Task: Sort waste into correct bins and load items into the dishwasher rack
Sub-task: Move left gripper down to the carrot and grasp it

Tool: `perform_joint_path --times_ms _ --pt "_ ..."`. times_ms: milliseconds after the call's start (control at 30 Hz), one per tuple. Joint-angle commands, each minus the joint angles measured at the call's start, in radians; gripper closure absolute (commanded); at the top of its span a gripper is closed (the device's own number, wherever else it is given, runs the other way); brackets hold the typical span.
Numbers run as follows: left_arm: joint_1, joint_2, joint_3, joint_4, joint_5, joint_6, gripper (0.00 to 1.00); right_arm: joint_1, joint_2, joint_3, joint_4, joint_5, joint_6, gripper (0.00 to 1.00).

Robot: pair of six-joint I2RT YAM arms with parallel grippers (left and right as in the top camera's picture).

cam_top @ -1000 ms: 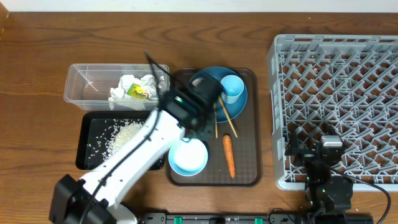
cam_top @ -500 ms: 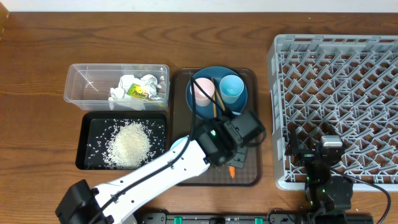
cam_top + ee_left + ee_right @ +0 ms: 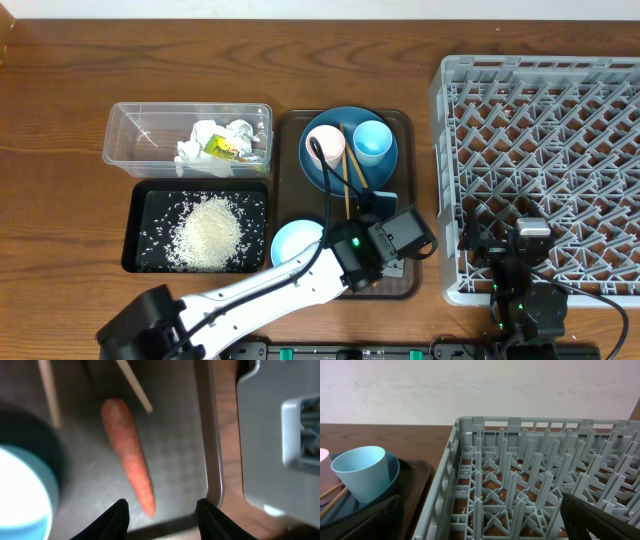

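In the left wrist view the orange carrot (image 3: 127, 455) lies on the brown tray. My left gripper (image 3: 162, 512) is open just above it, one jaw on each side of its thin tip. In the overhead view this gripper (image 3: 395, 240) hides the carrot. The blue plate (image 3: 350, 170) holds the pinkish cup (image 3: 325, 145), the light blue cup (image 3: 373, 140) and the chopsticks (image 3: 348, 185). The light blue bowl (image 3: 292, 240) sits at the tray's front. The paper wads (image 3: 215, 140) lie in the clear tub (image 3: 130, 140), the rice (image 3: 210, 230) in the black bin (image 3: 140, 215). My right gripper (image 3: 480, 527) is open and empty over the grey rack (image 3: 540, 120).
The brown tray (image 3: 408, 180) lies between the bins and the rack, and its right rim (image 3: 210, 460) is close to the rack wall (image 3: 280, 435). The bowl's edge (image 3: 20, 490) is left of the carrot. The right arm (image 3: 527, 250) rests at the rack's front edge.
My left arm has swung from over the plate to the front right of the tray and come down over the carrot. The cups on the plate are uncovered. The right arm has not moved.
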Motion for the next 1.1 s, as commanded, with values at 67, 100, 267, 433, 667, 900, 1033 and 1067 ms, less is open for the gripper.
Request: perform_joint_path --times_ms 67,100,267,433,667,900,1033,1067 --pt "0.0 0.07 -0.043 0.067 -0.042 -0.061 0.53 -0.013 -0.001 -0.001 -0.004 0.001 -0.008 0.01" --pt "0.0 0.083 -0.043 0.072 -0.042 -0.061 0.52 -0.013 -0.001 -0.001 -0.004 0.001 -0.008 0.01" --pt "0.0 0.168 -0.043 0.108 -0.058 -0.061 0.53 -0.013 -0.001 -0.001 -0.004 0.001 -0.008 0.01" --pt "0.0 0.243 -0.043 0.134 -0.08 -0.065 0.52 -0.013 -0.001 -0.001 -0.004 0.001 -0.008 0.01" --pt "0.0 0.298 -0.043 0.134 -0.079 -0.064 0.51 -0.013 -0.001 -0.001 -0.004 0.001 -0.008 0.01" --pt "0.0 0.302 -0.043 0.134 -0.079 -0.064 0.53 -0.013 -0.001 -0.001 -0.004 0.001 -0.008 0.01" --pt "0.0 0.302 -0.043 0.13 -0.079 -0.064 0.62 -0.013 -0.001 -0.001 -0.004 0.001 -0.008 0.01" --pt "0.0 0.301 -0.043 0.127 -0.079 -0.064 0.64 -0.013 -0.001 -0.001 -0.004 0.001 -0.008 0.01"
